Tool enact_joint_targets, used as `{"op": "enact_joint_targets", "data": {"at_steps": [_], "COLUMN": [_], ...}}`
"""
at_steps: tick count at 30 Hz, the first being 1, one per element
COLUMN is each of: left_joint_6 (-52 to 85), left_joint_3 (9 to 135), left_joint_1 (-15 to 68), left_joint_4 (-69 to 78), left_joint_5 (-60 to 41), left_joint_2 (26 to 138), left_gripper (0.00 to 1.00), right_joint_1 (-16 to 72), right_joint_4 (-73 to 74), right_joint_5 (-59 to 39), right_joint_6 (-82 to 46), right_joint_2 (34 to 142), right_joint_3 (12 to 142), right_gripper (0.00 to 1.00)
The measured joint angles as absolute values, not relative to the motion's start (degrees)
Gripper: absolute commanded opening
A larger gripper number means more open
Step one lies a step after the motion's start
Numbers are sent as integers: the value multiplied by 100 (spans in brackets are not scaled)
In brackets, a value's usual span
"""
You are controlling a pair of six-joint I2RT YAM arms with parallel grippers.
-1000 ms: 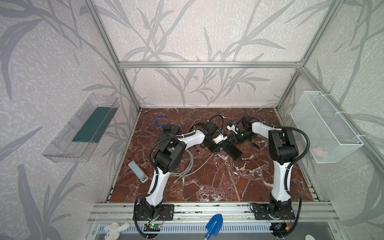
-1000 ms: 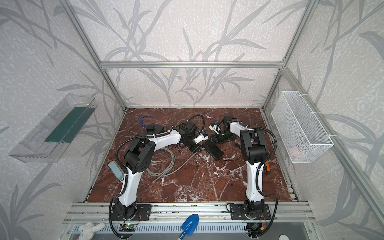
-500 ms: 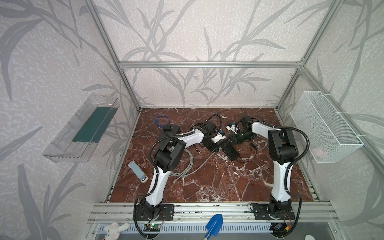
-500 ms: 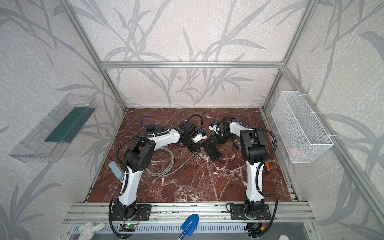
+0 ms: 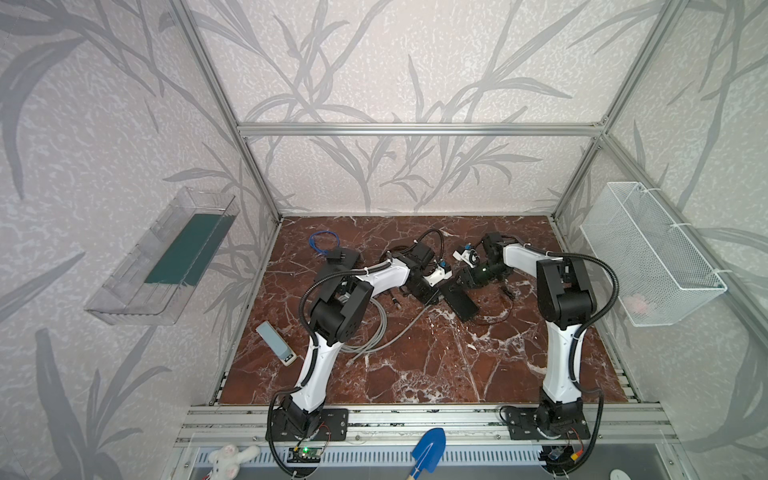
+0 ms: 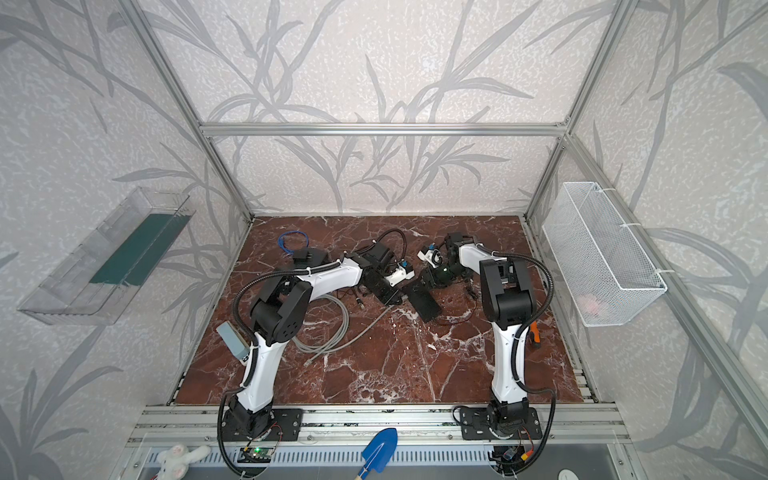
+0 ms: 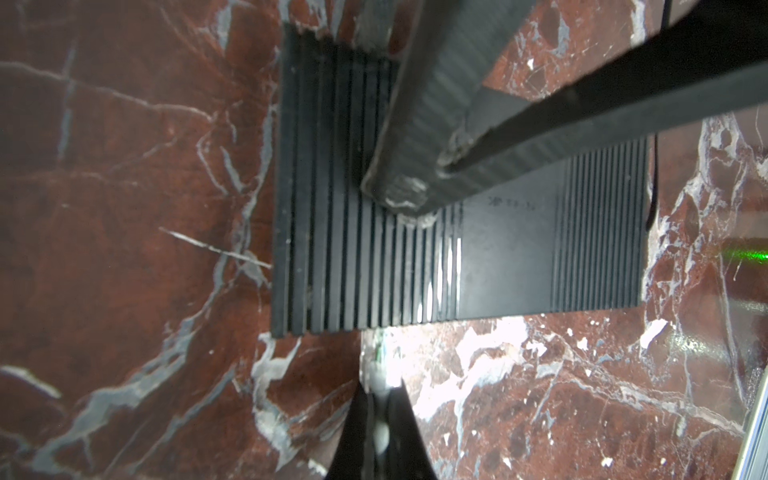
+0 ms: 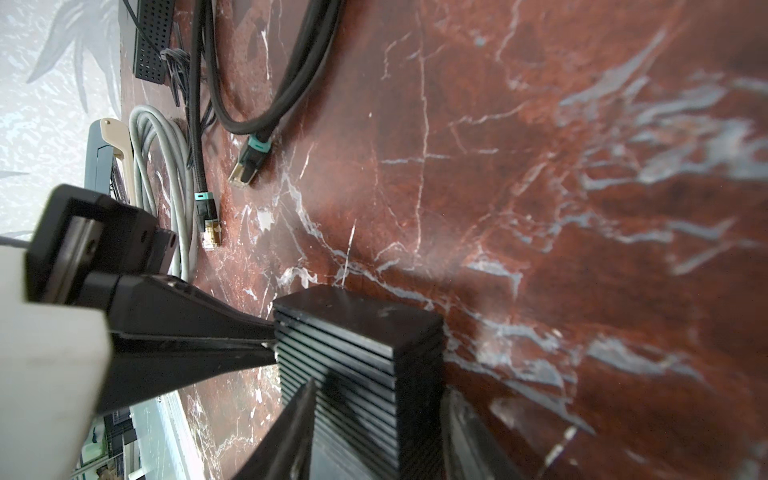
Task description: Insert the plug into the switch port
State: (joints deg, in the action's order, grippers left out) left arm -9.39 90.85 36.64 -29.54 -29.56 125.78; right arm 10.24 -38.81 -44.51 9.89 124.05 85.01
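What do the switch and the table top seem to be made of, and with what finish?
The switch: probably black moulded plastic, semi-gloss; fine parallel ribs with bright highlights. The table top: red-brown with white veins like polished marble, glossy reflections; real stone or printed laminate, I cannot tell.

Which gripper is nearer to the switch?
Right. The right gripper holds the switch between its fingers; the left gripper holds the plug just beside one long side of it.
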Motion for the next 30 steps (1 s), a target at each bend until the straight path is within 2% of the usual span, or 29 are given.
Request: {"op": "enact_joint_targets", "data": {"at_steps": [13, 23, 30], "left_joint_6": [-786, -429, -386], "left_joint_3": [9703, 9701, 9198], "left_joint_1": [3743, 3754, 3765], "left_joint_4": [-3640, -3586, -2875], "left_joint_5": [-2735, -2786, -2886], "left_joint_2": [12857, 12881, 12680], "left_gripper": [0, 0, 0], "right_joint_1": [1007, 958, 875], "right_joint_4": [-3876, -3787, -3701], "right_joint_5": [-4506, -4661, -4768], "right_joint_6": [1057, 1092, 1146], "right_joint_2": [12405, 12405, 12392], "right_joint_3": [8488, 8403, 8307], "right_gripper": [49, 49, 48]}}
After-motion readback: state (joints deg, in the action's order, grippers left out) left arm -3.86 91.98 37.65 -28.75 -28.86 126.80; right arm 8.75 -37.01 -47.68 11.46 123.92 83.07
